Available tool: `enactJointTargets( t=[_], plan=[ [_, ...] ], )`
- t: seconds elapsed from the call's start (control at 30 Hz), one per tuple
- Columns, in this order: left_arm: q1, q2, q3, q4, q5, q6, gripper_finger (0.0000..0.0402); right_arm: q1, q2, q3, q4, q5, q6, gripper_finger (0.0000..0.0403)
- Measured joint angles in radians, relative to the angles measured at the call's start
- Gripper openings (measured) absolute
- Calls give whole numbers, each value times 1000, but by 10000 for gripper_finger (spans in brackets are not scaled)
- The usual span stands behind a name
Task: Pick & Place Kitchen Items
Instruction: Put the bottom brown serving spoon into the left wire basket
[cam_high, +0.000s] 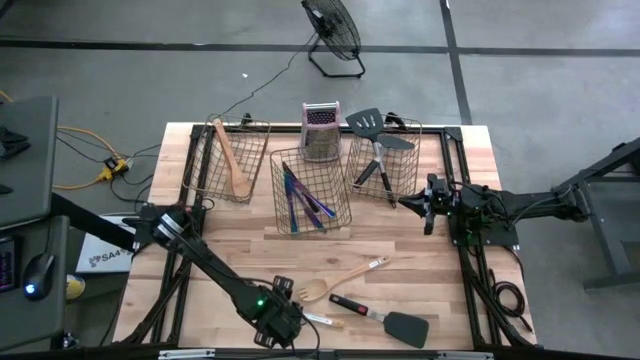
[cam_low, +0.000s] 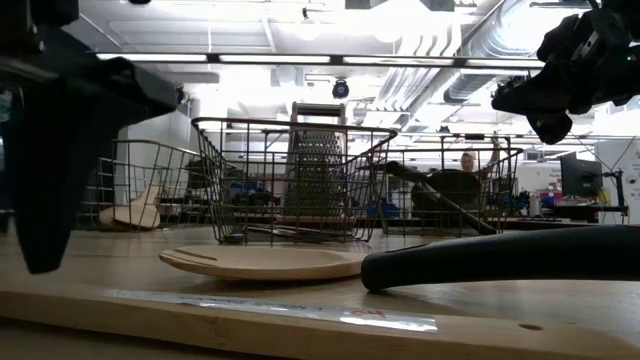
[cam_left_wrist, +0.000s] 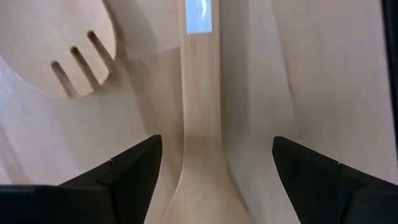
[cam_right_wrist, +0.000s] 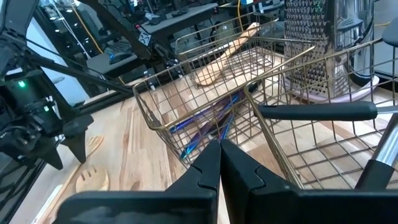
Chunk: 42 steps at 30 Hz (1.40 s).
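Most utensils already sit sorted in the three wire baskets (cam_high: 310, 190) at twelve o'clock. A slotted wooden spoon (cam_high: 340, 279), wooden spatula (cam_left_wrist: 200, 124) and black spatula (cam_high: 385, 318) remain at six o'clock. The left gripper (cam_left_wrist: 217, 168) hangs spread over the wooden spatula's handle; the right gripper (cam_right_wrist: 220, 163) waits closed at three o'clock.

Pale matt wood table (cam_high: 430, 270) & slotted spoon (cam_high: 318, 290), shiny wire baskets (cam_high: 310, 190), metal grater (cam_high: 320, 130).
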Motion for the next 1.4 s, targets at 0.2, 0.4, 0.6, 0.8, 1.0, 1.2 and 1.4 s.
enactJointTargets(
  t=[0.2,0.4,0.6,0.8,1.0,1.2,1.4],
  plan=[
    [0,3,-1,-5,-15,-2,303,0,0,0,-1,0,0,2],
    [0,10,-1,-6,-22,-9,303,0,0,0,-1,0,0,2],
    [6,19,2,-20,-22,-22,303,0,0,0,-1,0,0,2],
    [24,20,2,-23,24,-22,293,0,0,0,-1,0,0,2],
    [49,21,1,-29,56,-21,250,0,0,0,-1,0,0,2],
    [58,21,0,-35,51,7,211,0,0,0,-1,0,0,2],
    [59,22,-1,-44,52,12,182,0,0,0,-1,0,0,2]
  ],
)
